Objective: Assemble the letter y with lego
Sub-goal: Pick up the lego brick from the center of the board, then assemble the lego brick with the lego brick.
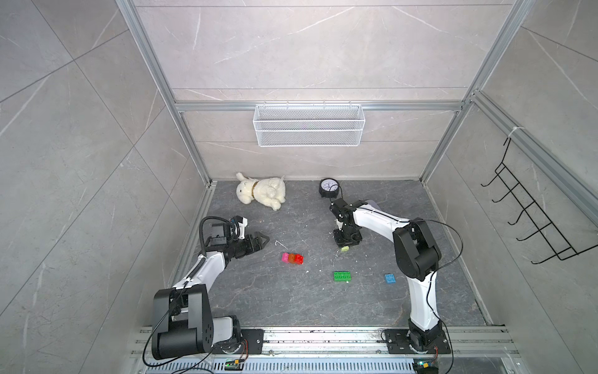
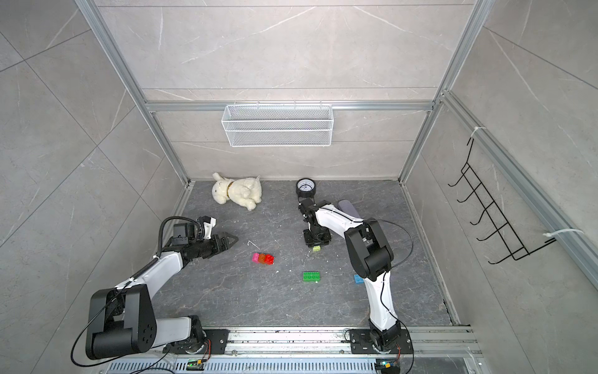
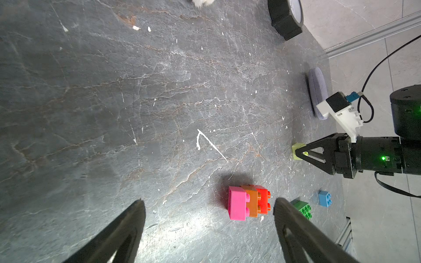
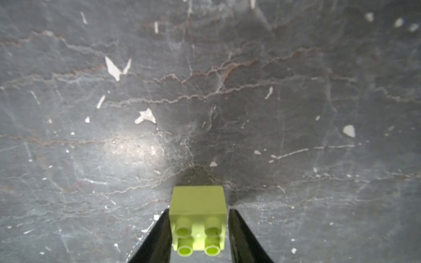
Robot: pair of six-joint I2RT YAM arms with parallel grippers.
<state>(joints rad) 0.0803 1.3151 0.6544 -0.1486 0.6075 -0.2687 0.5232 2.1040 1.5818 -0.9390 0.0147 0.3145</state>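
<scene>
Yellow-green brick (image 4: 198,218) sits low on the slate table (image 1: 291,301), studs up. Right gripper (image 4: 198,211) pinches its two flanks. Left gripper (image 3: 209,200) is wide open and empty, near the pink-orange-red stem (image 3: 248,201). Green brick (image 1: 342,276) and blue brick (image 1: 389,278) lie loose. Risk: the fingertip hold on smooth plastic looks shallow, so the brick could pivot or slip on lifting and spoil stud alignment.
</scene>
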